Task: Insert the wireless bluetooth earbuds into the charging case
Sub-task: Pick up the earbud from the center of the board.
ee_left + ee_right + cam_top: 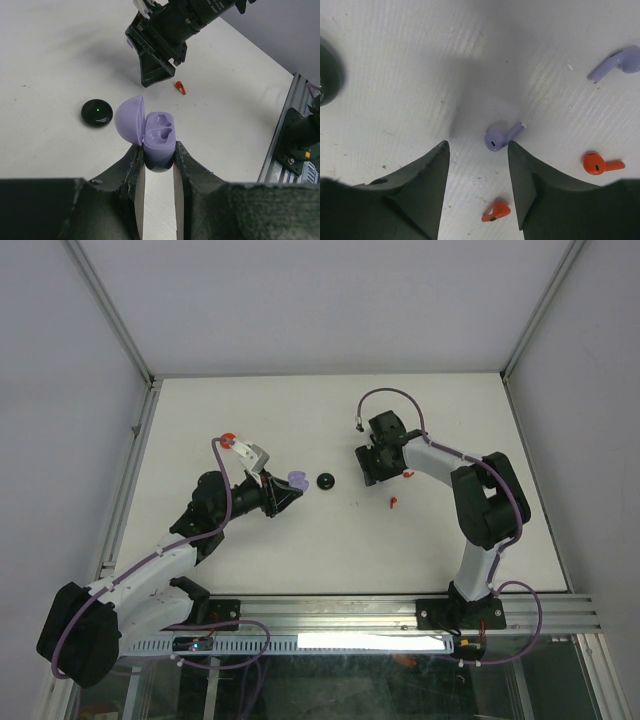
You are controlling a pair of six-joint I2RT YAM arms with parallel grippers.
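Left gripper (158, 161) pinches charging case (160, 134); lavender, open.

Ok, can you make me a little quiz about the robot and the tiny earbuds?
1. True or false: the lavender case held in the left gripper is open, with both sockets empty.
2. How many lavender earbuds does the right wrist view show?
3. The right gripper is: A) shut on the case, B) open, close to a lavender earbud, C) out of view.
Key: 1 true; 2 two; 3 B.
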